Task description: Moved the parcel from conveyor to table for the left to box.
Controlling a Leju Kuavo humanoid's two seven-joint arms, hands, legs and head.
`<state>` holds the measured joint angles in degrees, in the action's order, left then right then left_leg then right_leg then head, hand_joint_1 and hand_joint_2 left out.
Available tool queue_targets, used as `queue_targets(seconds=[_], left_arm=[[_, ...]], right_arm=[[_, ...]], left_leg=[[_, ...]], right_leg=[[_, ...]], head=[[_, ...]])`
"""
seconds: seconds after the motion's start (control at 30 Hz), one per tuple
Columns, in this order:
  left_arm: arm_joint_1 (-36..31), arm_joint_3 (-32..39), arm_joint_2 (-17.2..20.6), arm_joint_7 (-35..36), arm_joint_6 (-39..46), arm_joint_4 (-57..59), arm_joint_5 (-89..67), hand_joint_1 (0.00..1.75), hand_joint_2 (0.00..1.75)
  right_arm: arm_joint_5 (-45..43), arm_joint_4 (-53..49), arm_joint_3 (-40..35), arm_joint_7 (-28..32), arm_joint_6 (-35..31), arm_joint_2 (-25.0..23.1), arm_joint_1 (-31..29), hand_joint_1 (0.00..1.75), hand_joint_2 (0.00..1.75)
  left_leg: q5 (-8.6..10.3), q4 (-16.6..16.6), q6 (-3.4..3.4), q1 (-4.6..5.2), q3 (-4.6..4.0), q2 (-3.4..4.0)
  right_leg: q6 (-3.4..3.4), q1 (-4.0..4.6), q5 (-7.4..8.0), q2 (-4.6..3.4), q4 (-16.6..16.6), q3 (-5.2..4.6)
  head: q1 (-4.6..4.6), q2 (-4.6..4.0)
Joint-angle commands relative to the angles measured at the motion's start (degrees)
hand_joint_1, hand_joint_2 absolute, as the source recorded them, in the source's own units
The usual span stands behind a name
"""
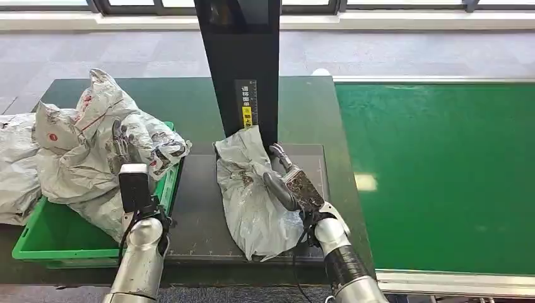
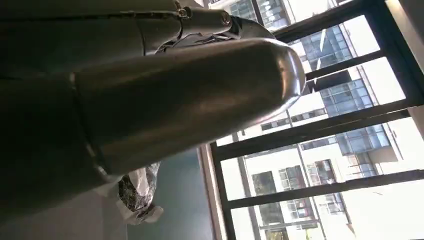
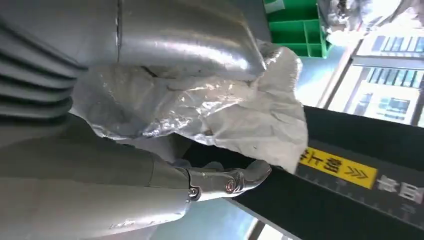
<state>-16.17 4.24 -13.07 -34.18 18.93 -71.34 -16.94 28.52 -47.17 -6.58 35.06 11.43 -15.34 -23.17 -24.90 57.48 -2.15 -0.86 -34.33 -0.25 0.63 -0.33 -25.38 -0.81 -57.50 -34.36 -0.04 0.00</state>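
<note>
Although the green conveyor belt (image 1: 441,177) lies bare to the right of the black scanner post (image 1: 243,69), the grey plastic parcel (image 1: 252,196) already rests on the dark table (image 1: 202,214) at the foot of that post, so the carry from belt to table looks done. What is left, by my reading, is for the right hand to finish letting go and draw back, and for the left hand to pick the parcel up and put it in the green crate (image 1: 38,243).

The right hand (image 1: 290,183) lies along the parcel's edge nearest the conveyor, just in front of the post. Its thumb lies on top of the plastic and its fingers reach toward the post's base. In the right wrist view the crumpled parcel (image 3: 200,105) sits between the thick thumb and a darker finger (image 3: 230,182) curling beneath it, but I judge the hand to be opening and letting go of the bag.

The left hand (image 1: 134,186) is raised left of the post, over the near rim of the crate, which is heaped with similar grey mailing bags (image 1: 94,145). Whether its fingers are apart or curled I cannot tell; the left wrist view shows mostly its thumb (image 2: 190,95) against windows, with nothing plainly held.
</note>
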Motion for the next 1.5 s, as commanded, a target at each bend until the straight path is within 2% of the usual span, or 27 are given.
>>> queue_targets(seconds=[0.03, 0.2, 0.27, 0.3, 0.33, 0.4, 0.5, 0.7, 1.3, 1.33, 1.5], left_arm=[[0.1, -0.3, 0.7, 0.2, -0.9, 0.5, 0.1, 0.0, 0.0], [1.0, -2.6, 0.9, 0.9, -3.0, -1.0, -3.5, 0.0, 0.0], [0.9, -6.4, 1.9, 1.7, -9.2, -0.3, -7.1, 0.0, 0.0], [0.6, -7.5, 2.0, 2.5, -12.3, 0.4, -8.6, 0.0, 1.75], [0.2, -8.9, 2.2, 2.8, -13.6, 1.6, -11.6, 0.0, 1.75], [-0.6, -11.7, 2.5, 2.9, -13.9, 3.8, -16.7, 0.0, 1.75], [-0.1, -17.0, 2.9, 2.0, -15.1, 5.2, -25.4, 0.0, 1.75], [1.6, -24.5, 5.0, 3.6, -19.7, 9.1, -34.9, 0.0, 1.75], [1.7, -24.9, 5.3, 3.5, -19.7, 11.3, -35.6, 0.0, 1.75], [0.7, -26.8, 6.3, 6.1, -24.4, 14.1, -38.1, 0.0, 1.75], [-3.5, -28.8, 5.5, 5.5, -23.6, 30.7, -41.6, 0.0, 1.75]], right_arm=[[2.6, -12.2, -4.9, 0.3, 1.5, 0.5, 2.4, 0.0, 0.0], [-0.1, -22.0, -3.1, 2.2, 1.3, 0.1, 5.9, 0.0, 0.0], [-5.1, -28.8, -1.5, 4.9, 4.4, 0.6, 8.2, 0.0, 0.0], [-7.9, -33.2, -1.7, 4.9, 5.8, 1.2, 9.6, 0.0, 0.0], [-10.7, -37.4, -2.4, 4.9, 6.8, 2.2, 10.9, 0.0, 1.75], [-12.8, -42.2, -3.3, 4.9, 8.2, 3.1, 12.2, 0.0, 1.75], [-14.3, -47.6, -6.3, 4.9, 6.6, 4.9, 13.5, 0.0, 1.75], [-17.4, -44.6, -8.0, 4.9, 5.5, 6.7, 12.2, 0.0, 1.75], [-17.8, -43.9, -8.1, 4.9, 5.4, 6.8, 11.6, 0.0, 1.75], [-17.7, -43.5, -8.3, 4.9, 5.3, 6.9, 11.0, 0.0, 1.75], [-16.9, -40.9, -7.8, 4.9, 5.6, 6.0, 8.8, 0.0, 1.75]], left_leg=[[-0.02, 0.0, 0.06, 0.03, 0.04, 0.05], [-0.03, 0.0, 0.08, 0.05, 0.06, -0.02], [-0.02, 0.0, 0.09, 0.06, 0.04, -0.17], [0.0, 0.0, 0.08, 0.03, -0.01, -0.19], [-0.01, 0.0, 0.11, 0.04, 0.01, -0.23], [0.03, 0.0, 0.08, 0.06, -0.07, -0.27], [-0.02, 0.0, 0.12, 0.08, -0.03, -0.26], [-0.07, 0.0, 0.18, 0.17, 0.1, -0.06], [-0.1, 0.0, 0.21, 0.13, 0.09, 0.0], [-0.1, 0.0, 0.2, 0.14, 0.07, -0.01], [-0.04, -0.1, 0.22, 0.19, 0.19, -0.01]], right_leg=[[-0.02, -0.02, -0.01, 0.01, 0.0, 0.02], [-0.03, -0.03, -0.06, 0.09, 0.0, 0.06], [-0.04, -0.04, -0.1, 0.25, 0.0, 0.09], [-0.03, -0.02, -0.08, 0.26, 0.0, 0.05], [-0.05, -0.03, -0.11, 0.33, 0.0, 0.09], [-0.06, -0.05, -0.08, 0.37, 0.0, 0.01], [-0.06, -0.06, -0.09, 0.39, 0.0, 0.08], [-0.09, -0.16, -0.06, 0.21, 0.1, 0.14], [-0.11, -0.11, -0.06, 0.16, 0.1, 0.15], [-0.11, -0.12, -0.06, 0.17, 0.1, 0.13], [-0.13, -0.17, -0.04, 0.19, 0.2, 0.24]], head=[[0.0, 0.0], [0.0, 0.0], [0.0, 0.0], [0.0, 0.0], [0.0, 0.0], [0.0, 0.0], [0.0, 0.0], [0.0, 0.0], [0.0, 0.0], [0.0, 0.0], [0.0, 0.0]])
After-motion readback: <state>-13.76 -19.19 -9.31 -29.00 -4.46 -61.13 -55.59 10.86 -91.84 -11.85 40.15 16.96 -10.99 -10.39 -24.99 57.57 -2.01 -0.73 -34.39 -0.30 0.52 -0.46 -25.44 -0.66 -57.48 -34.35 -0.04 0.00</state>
